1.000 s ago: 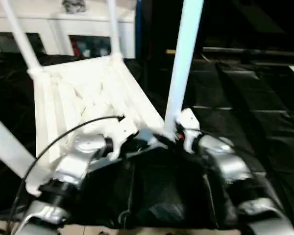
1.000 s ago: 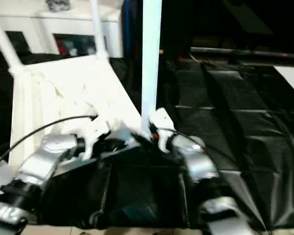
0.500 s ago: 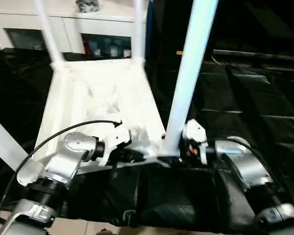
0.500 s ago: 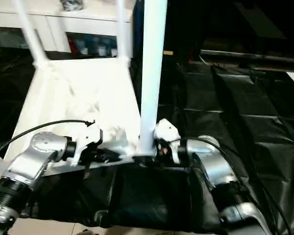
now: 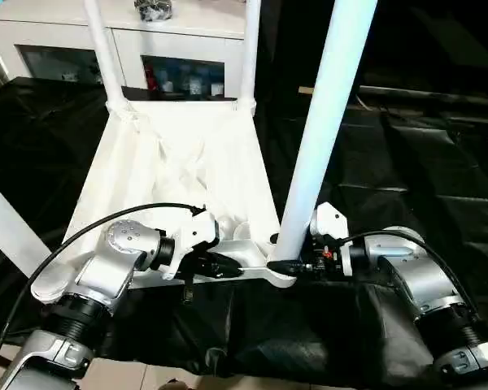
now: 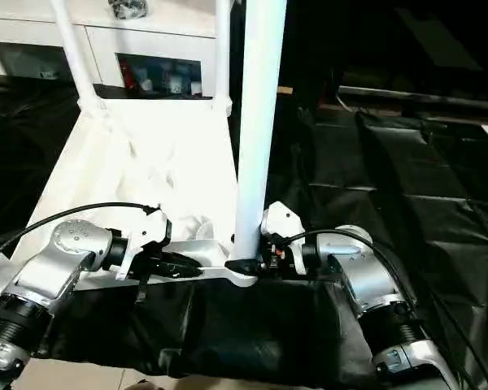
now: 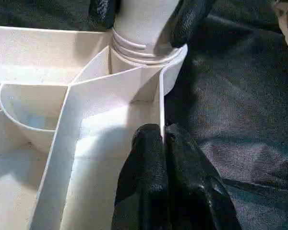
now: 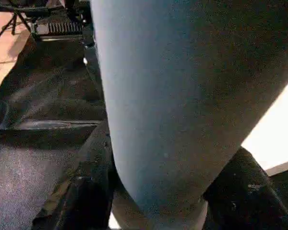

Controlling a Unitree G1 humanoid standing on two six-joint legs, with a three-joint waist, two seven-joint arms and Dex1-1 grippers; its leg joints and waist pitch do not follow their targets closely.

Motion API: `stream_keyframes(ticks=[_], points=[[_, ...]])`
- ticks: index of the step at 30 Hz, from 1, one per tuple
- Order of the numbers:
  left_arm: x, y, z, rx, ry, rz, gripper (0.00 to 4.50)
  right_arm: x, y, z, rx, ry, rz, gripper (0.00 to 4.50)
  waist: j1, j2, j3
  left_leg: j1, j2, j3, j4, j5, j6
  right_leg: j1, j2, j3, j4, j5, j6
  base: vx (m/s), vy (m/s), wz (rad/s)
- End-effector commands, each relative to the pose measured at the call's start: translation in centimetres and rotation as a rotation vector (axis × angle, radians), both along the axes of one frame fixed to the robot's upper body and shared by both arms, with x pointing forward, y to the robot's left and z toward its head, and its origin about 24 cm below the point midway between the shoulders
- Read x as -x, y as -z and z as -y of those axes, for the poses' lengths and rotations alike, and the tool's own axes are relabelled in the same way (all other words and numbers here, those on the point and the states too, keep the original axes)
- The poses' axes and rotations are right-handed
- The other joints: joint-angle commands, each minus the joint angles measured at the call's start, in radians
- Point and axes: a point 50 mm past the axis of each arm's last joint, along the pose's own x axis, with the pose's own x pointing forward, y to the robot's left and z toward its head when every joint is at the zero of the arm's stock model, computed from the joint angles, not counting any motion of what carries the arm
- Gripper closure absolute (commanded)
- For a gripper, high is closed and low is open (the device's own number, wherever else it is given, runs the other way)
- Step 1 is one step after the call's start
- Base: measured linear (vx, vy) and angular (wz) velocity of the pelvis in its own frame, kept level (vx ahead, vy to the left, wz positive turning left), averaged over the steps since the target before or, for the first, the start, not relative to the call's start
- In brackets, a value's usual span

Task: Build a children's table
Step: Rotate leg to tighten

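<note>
The tabletop (image 5: 179, 175) is lying upside down on the black-covered desk (image 5: 423, 187), its ribbed underside facing up. Two legs (image 5: 104, 49) are standing upright in the far corner sockets, another leg (image 5: 4, 227) is slanting off at the robot's near left, and a fourth leg (image 5: 325, 130) is rising from the near right corner socket (image 5: 281, 272).

The left tool (image 7: 162, 143) is reaching in over the near edge of the tabletop, and its fingers (image 7: 149, 182) are clenching a thin upright wall of the tabletop close to that corner socket. In the left wrist view the wall is sitting pinched between the two black pads.

The right tool (image 5: 297, 265) is sitting at the base of the fourth leg, just above the socket, with one finger (image 7: 188, 19) on each side of the tube. In the right wrist view the leg (image 8: 182, 96) is sitting between the two fingers (image 8: 81, 191); they are grasping it.

A white cabinet (image 5: 171, 45) is standing beyond the desk.
</note>
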Motion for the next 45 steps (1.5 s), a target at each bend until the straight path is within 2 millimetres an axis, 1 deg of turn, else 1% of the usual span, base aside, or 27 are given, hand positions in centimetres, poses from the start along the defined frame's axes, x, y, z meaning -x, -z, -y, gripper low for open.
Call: stream_keyframes(ticks=[1, 7, 8, 9, 12, 14, 15, 16, 18, 19, 20, 21, 22, 23, 24, 25, 26, 27, 28, 29, 30, 31, 32, 33, 34, 36, 45], points=[[-0.6, -1.2, 1.3, 0.040, 0.007, 0.077, 4.50, 1.4, 1.3, -1.8, 0.012, -0.112, -0.068, 2.38, -0.007, -0.004, -0.058, 0.012, 0.024, 0.001, -0.073, -0.238, 0.036, 0.047, -0.056, 0.043, -0.079, -0.317, -0.173, 0.000, 0.000, 0.00], [-1.5, -1.6, 2.1, 0.068, -0.105, 0.133, 4.50, 1.5, 2.0, -2.4, -0.060, -0.012, -0.087, 2.51, -0.006, -0.007, -0.052, 0.019, 0.024, 0.000, -0.076, -0.301, 0.019, 0.039, -0.058, 0.043, -0.092, -0.411, -0.153, 0.000, 0.000, 0.00], [-1.8, -1.5, 2.8, 0.072, -0.154, 0.149, 4.50, 1.4, 2.5, -2.9, -0.072, 0.045, -0.091, 2.51, -0.007, -0.007, -0.048, 0.026, 0.024, -0.001, -0.077, -0.332, 0.008, 0.032, -0.059, 0.042, -0.100, -0.470, -0.140, 0.000, 0.000, 0.00], [-2.0, -1.5, 3.3, 0.073, -0.187, 0.158, 4.50, 1.4, 2.8, -3.1, -0.077, 0.082, -0.093, 2.52, -0.009, -0.013, -0.048, 0.026, 0.023, -0.002, -0.076, -0.343, 0.006, 0.032, -0.059, 0.040, -0.103, -0.497, -0.132, 0.000, 0.000, 0.00], [-2.4, -1.5, 4.1, 0.081, -0.251, 0.167, 4.50, 0.9, 3.4, -3.7, -0.081, 0.186, -0.093, 2.53, -0.017, -0.010, -0.041, 0.027, 0.019, -0.010, -0.078, -0.388, -0.010, 0.028, -0.063, 0.031, -0.120, -0.629, -0.080, 0.000, 0.000, 0.00], [-2.9, -1.4, 5.7, 0.095, -0.347, 0.171, 4.50, 0.0, 4.3, -4.8, -0.085, 0.395, -0.112, 2.54, -0.026, -0.011, -0.036, 0.031, 0.015, -0.014, -0.076, -0.428, -0.019, 0.024, -0.064, 0.021, -0.135, -0.706, -0.045, 0.000, 0.000, 0.00], [-2.9, -1.4, 5.7, 0.095, -0.347, 0.171, 4.50, 0.0, 4.3, -4.8, -0.085, 0.395, -0.112, 2.54, -0.038, -0.009, -0.037, 0.036, 0.013, -0.020, -0.076, -0.458, -0.026, 0.024, -0.064, 0.010, -0.144, -0.728, -0.035, 0.000, 0.000, 0.00], [-3.1, -1.4, 6.2, 0.097, -0.369, 0.172, 4.50, -0.3, 4.5, -5.1, -0.080, 0.461, -0.119, 2.54, -0.047, -0.010, -0.041, 0.031, 0.010, -0.027, -0.077, -0.468, -0.027, 0.037, -0.064, -0.004, -0.149, -0.734, -0.019, 0.000, 0.000, 0.00], [-3.1, -1.4, 7.4, 0.103, -0.384, 0.170, 4.50, -1.0, 4.7, -6.0, -0.081, 0.569, -0.131, 2.54, -0.059, 0.003, -0.039, 0.034, 0.016, -0.032, -0.083, -0.496, -0.023, 0.041, -0.066, -0.018, -0.158, -0.703, -0.023, 0.000, 0.000, 0.00], [-3.0, -1.4, 8.2, 0.106, -0.381, 0.170, 4.50, -1.5, 4.5, -6.9, -0.086, 0.622, -0.129, 2.54, -0.078, 0.005, -0.035, 0.037, 0.019, -0.038, -0.089, -0.556, -0.023, 0.047, -0.063, -0.042, -0.166, -0.679, -0.023, -0.036, 0.058, -0.12], [-2.9, -1.4, 8.7, 0.108, -0.372, 0.173, 4.50, -1.8, 4.1, -7.7, -0.094, 0.634, -0.111, 2.54, -0.090, 0.022, -0.031, 0.039, 0.029, -0.049, -0.102, -0.639, -0.031, 0.059, -0.060, -0.063, -0.165, -0.641, -0.021, -0.035, 0.068, -0.16], [-2.9, -1.4, 8.9, 0.108, -0.366, 0.175, 4.50, -2.0, 3.9, -8.0, -0.102, 0.638, -0.105, 2.54, -0.098, 0.027, -0.029, 0.033, 0.039, -0.056, -0.118, -0.698, -0.038, 0.072, -0.056, -0.071, -0.152, -0.594, -0.027, -0.035, 0.068, -0.16], [-2.8, -1.5, 9.0, 0.108, -0.344, 0.182, 4.50, -2.3, 3.5, -8.3, -0.133, 0.636, -0.102, 2.54, -0.097, 0.035, -0.025, 0.002, 0.063, -0.065, -0.164, -0.797, -0.045, 0.112, -0.046, -0.060, -0.080, -0.469, -0.048, -0.077, 0.050, -0.11], [-2.7, -1.6, 8.9, 0.106, -0.329, 0.186, 4.50, -2.4, 3.0, -8.4, -0.168, 0.624, -0.111, 1.85, -0.061, 0.044, -0.025, -0.032, 0.082, -0.037, -0.223, -0.894, -0.051, 0.141, -0.029, -0.042, 0.049, -0.288, -0.078, -0.069, -0.017, 0.13], [-2.7, -1.6, 8.6, 0.105, -0.324, 0.191, 4.50, -2.5, 2.8, -8.3, -0.186, 0.615, -0.117, 1.85, -0.046, 0.032, -0.020, -0.018, 0.079, -0.014, -0.230, -0.883, -0.038, 0.115, -0.023, -0.020, 0.064, -0.246, -0.072, -0.069, -0.017, 0.13], [-2.7, -1.7, 8.4, 0.104, -0.315, 0.197, 4.50, -2.5, 2.7, -8.2, -0.195, 0.610, -0.121, 1.85, -0.058, -0.040, -0.026, 0.079, 0.009, -0.003, -0.095, -0.685, -0.029, 0.000, -0.059, 0.030, -0.092, -0.658, -0.026, 0.067, -0.105, 0.22], [-2.7, -1.7, 8.0, 0.098, -0.307, 0.200, 4.50, -2.6, 2.6, -7.9, -0.201, 0.600, -0.123, 1.65, -0.060, -0.050, -0.021, 0.112, -0.032, -0.008, 0.072, -0.381, -0.003, -0.052, -0.147, 0.027, -0.212, -1.114, 0.014, 0.101, -0.071, -0.27], [-2.7, -1.7, 7.7, 0.093, -0.309, 0.198, 4.50, -2.5, 2.6, -7.6, -0.196, 0.593, -0.118, 1.49, -0.055, -0.043, -0.026, 0.042, -0.016, -0.029, 0.041, -0.256, 0.017, 0.029, -0.177, 0.050, -0.185, -1.093, 0.011, 0.101, -0.071, -0.27], [-2.8, -1.6, 7.5, 0.089, -0.315, 0.198, 4.50, -2.5, 2.6, -7.4, -0.188, 0.591, -0.111, 1.49, -0.030, -0.006, -0.042, -0.022, 0.018, -0.050, -0.062, -0.176, -0.014, 0.092, -0.130, 0.037, -0.119, -0.785, -0.020, 0.106, 0.022, -0.43], [-2.8, -1.6, 7.0, 0.084, -0.312, 0.198, 4.50, -2.5, 2.6, -7.0, -0.182, 0.574, -0.105, 1.34, -0.045, -0.002, -0.055, 0.007, 0.025, -0.043, -0.073, -0.197, -0.020, 0.059, -0.076, 0.020, -0.083, -0.463, -0.079, 0.096, -0.001, -0.06], [-2.9, -1.6, 6.7, 0.078, -0.311, 0.198, 4.50, -2.5, 2.6, -6.6, -0.178, 0.563, -0.100, 1.28, -0.046, 0.000, -0.060, 0.012, 0.024, -0.039, -0.072, -0.179, -0.018, 0.060, -0.067, 0.021, -0.069, -0.323, -0.115, 0.096, -0.001, -0.06], [-2.9, -1.6, 6.2, 0.070, -0.305, 0.202, 4.50, -2.4, 2.6, -6.1, -0.166, 0.547, -0.089, 1.28, -0.045, -0.002, -0.058, 0.020, 0.022, -0.025, -0.073, -0.180, 0.011, 0.057, -0.061, 0.024, -0.066, -0.195, -0.178, 0.000, 0.000, 0.00], [-2.9, -1.6, 6.2, 0.070, -0.305, 0.202, 4.50, -2.4, 2.6, -6.1, -0.166, 0.547, -0.089, 1.02, -0.052, -0.004, -0.050, 0.021, 0.019, -0.014, -0.074, -0.250, 0.025, 0.051, -0.059, 0.027, -0.076, -0.248, -0.206, 0.000, 0.000, 0.00], [-2.8, -1.6, 5.5, 0.062, -0.283, 0.193, 4.50, -2.1, 2.6, -5.3, -0.125, 0.469, -0.062, 0.92, -0.053, -0.004, -0.051, 0.016, 0.017, -0.015, -0.075, -0.266, 0.024, 0.056, -0.061, 0.025, -0.077, -0.282, -0.205, 0.000, 0.000, 0.00], [-2.8, -1.6, 5.4, 0.061, -0.277, 0.193, 4.50, -2.0, 2.6, -5.2, -0.119, 0.460, -0.057, 0.89, -0.050, -0.002, -0.056, 0.012, 0.018, -0.013, -0.075, -0.259, 0.026, 0.063, -0.065, 0.024, -0.082, -0.315, -0.192, 0.000, 0.000, 0.00], [-2.3, -1.7, 4.3, 0.040, -0.201, 0.180, 4.50, -1.5, 2.3, -3.6, -0.066, 0.341, -0.015, 0.89, -0.049, -0.004, -0.054, 0.011, 0.021, -0.011, -0.076, -0.246, 0.033, 0.060, -0.067, 0.027, -0.086, -0.318, -0.182, 0.000, 0.000, 0.00], [-1.4, -1.8, 1.8, 0.008, -0.042, 0.143, 4.50, -0.9, 1.4, -1.2, -0.003, 0.112, 0.013, 0.89, -0.045, 0.000, -0.058, 0.014, 0.027, -0.004, -0.071, -0.180, 0.060, 0.063, -0.065, 0.027, -0.066, -0.160, -0.243, 0.000, 0.000, 0.00]])
